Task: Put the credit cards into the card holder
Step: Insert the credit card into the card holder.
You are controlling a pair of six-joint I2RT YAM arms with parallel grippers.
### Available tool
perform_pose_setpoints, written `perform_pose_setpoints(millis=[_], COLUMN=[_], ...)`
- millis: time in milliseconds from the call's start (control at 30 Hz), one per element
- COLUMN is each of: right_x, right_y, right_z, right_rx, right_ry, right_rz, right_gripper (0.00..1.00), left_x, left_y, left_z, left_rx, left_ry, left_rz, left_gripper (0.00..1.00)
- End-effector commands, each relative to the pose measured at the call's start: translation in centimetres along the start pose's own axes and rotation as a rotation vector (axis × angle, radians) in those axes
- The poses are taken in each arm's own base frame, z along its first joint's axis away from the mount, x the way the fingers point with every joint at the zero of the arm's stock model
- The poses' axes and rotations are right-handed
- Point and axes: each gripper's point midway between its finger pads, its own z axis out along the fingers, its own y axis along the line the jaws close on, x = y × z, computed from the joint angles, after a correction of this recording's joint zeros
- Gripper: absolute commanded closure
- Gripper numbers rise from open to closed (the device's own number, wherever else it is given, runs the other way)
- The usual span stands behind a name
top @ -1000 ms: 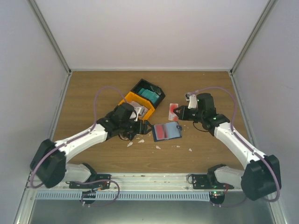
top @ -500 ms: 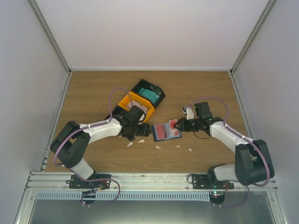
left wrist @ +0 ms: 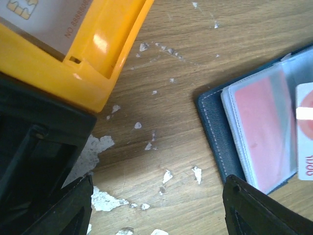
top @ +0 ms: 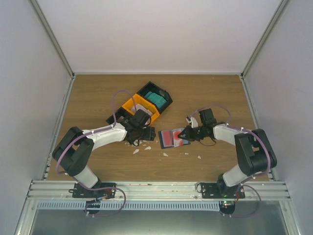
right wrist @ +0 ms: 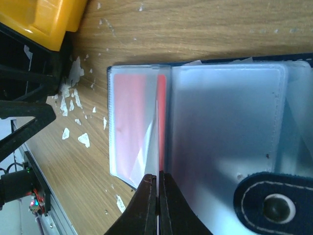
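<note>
**Your right gripper (right wrist: 157, 180) pinches a credit card (left wrist: 305, 139) edge-on over the card holder (top: 172, 138).**
A second ago that card hung up and right of the holder; now its edge sits at the clear sleeves (right wrist: 220, 112) in the frame's centre, the holder lying open on the table (top: 122, 161). Your left gripper (left wrist: 156, 215), fingers spread, has come in just left of the holder, beside the orange bin (left wrist: 73, 66).

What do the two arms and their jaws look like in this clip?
Both the left arm and the right arm have white links between bulky black joints and end in black jaws. A purple cable loops along each.
</note>
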Motion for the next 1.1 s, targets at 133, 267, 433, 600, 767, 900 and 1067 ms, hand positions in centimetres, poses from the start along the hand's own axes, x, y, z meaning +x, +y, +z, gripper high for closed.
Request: perform_pose_setpoints(millis=[133, 267, 433, 600, 767, 900, 1067], right_x=[-0.9, -0.6, -0.5, -0.9, -1.5, -1.8, -2.7], right_y=[-0.9, -1.9, -2.5, -2.1, -0.2, 0.3, 0.6], right_z=[1.7, 2.5, 2.9, 3.5, 4.4, 5.3, 5.9], right_rx=[-0.031, -0.015, 0.005, -0.008, -0.046, -0.030, -0.006], right_ry=[0.033, 0.063, 0.078, 0.085, 0.081, 0.078, 0.063], right_rz=[0.033, 0.064, 0.091, 0.100, 0.086, 0.093, 0.099], right_gripper=[0.99, 1.00, 0.99, 0.99, 0.99, 1.00, 1.00], left_x=[-1.2, -0.5, 0.1, 0.5, 0.7, 0.9, 1.3], left_y=[-4.1, -4.0, -4.3, -4.4, -3.9, -3.2, -2.5], left_z=[-0.2, 0.8, 1.8, 2.5, 3.1, 3.3, 3.4], left_rx=[0.176, 0.133, 0.128, 0.110, 0.070, 0.034, 0.006], left_ry=[-0.020, 0.006, 0.023, 0.039, 0.046, 0.049, 0.055], left_rz=[0.001, -0.005, -0.002, 0.018, 0.022, 0.035, 0.052], left_gripper=[0.30, 0.36, 0.43, 0.56, 0.62, 0.66, 0.68])
